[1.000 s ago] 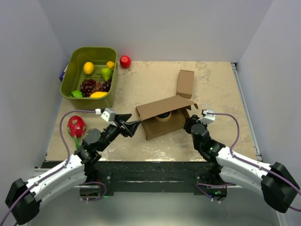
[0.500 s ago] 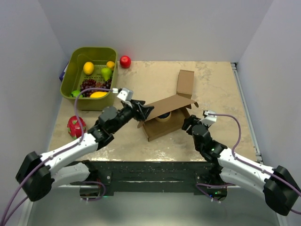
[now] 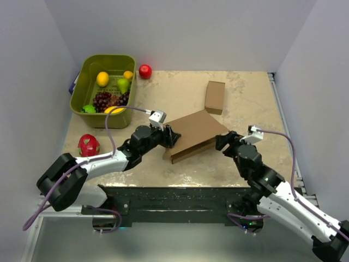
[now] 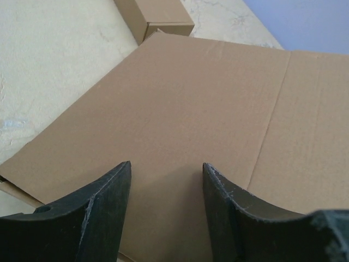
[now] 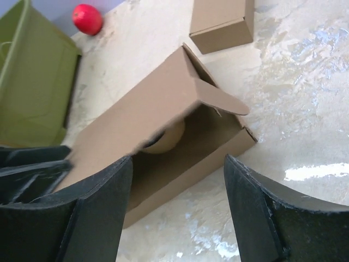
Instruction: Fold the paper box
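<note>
Fingers [image 4: 103, 218] of left gripper [image 3: 172, 136] stand spread, gripping nothing; lid panel [image 4: 191, 98] of the one paper box [image 3: 196, 131] lies just beyond their tips. Right gripper [image 5: 177, 159] also released, the box's open end ahead of its fingers. I count two cardboard items: paper box plus one small box [image 3: 215, 96] beyond it. One green bin [image 3: 108, 57], one red apple [image 3: 145, 71], one dragon fruit [image 3: 88, 145], all well apart from both finger pairs. Right wrist view alone shows one tan round object [image 5: 166, 139] under the lid; left wrist alone shows one crease [image 4: 270, 128].
</note>
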{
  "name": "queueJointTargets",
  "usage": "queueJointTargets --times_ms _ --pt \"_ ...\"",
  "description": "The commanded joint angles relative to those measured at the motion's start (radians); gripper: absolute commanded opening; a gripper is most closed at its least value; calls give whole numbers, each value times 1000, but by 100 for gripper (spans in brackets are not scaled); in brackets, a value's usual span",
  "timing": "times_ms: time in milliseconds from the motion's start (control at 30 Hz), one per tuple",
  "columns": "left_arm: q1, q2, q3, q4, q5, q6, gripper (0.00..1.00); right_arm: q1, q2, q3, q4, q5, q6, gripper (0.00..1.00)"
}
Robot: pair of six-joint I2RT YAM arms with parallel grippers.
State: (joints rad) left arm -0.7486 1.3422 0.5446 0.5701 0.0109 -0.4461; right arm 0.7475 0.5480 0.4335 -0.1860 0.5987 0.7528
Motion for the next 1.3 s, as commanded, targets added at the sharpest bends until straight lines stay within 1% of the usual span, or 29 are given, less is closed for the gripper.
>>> queueJointTargets --times_ms 0,67,167,233,267,300,333,367,400,433,500,533,600,667,733,800,833,967,1067,1133,1267 --pt "0 35 -28 71 -38 1 58 4 -95 89 -148 -8 19 70" --pt "2 55 -40 73 -45 3 58 3 -143 105 -158 7 2 70" --pt "2 84 -38 62 -43 6 58 3 -151 119 -81 -26 -78 71" --pt "0 91 -35 42 -49 6 59 3 -113 152 -23 -62 -128 81" --pt "0 83 -29 31 -51 4 62 3 -88 168 -3 -75 -145 86" --pt "0 74 -25 13 -57 4 65 4 6 188 5 -83 -156 94" --pt "0 61 -20 4 -69 4 67 1 60 248 -9 -95 -174 95" --pt "0 29 -6 -12 -77 4 72 3 132 286 -27 -103 -188 95" --pt "2 14 3 -48 -84 4 74 3 264 325 -49 -109 -196 94" --pt "2 -4 14 -73 -103 4 76 0 338 399 -94 -115 -207 90" --pt "2 -63 47 -152 -121 0 78 -2 439 441 -110 -134 -208 84" --pt "2 -83 57 -183 -155 -8 79 -2 511 451 -92 -146 -213 82" --pt "2 -144 77 -281 -193 -46 80 -10 553 442 -63 -184 -208 82" --pt "3 -190 66 -347 -226 -100 82 -22 584 416 -24 -221 -191 82" --pt "6 -218 31 -363 -218 -150 81 -28 604 387 3 -235 -179 82" --pt "8 -222 3 -360 -204 -177 81 -33 615 370 16 -247 -172 82" --pt "8 -212 -26 -349 -186 -184 77 -33 621 357 22 -250 -168 82" --pt "25 -154 -75 -302 -158 -212 73 -34 656 312 48 -260 -161 84" --pt "52 -89 -106 -208 -100 -227 70 -36 678 278 63 -266 -147 84" --pt "67 -45 -112 -190 -78 -229 67 -34 696 257 72 -266 -135 84" --pt "80 -3 -132 -122 -54 -221 65 -36 722 231 100 -275 -124 85"
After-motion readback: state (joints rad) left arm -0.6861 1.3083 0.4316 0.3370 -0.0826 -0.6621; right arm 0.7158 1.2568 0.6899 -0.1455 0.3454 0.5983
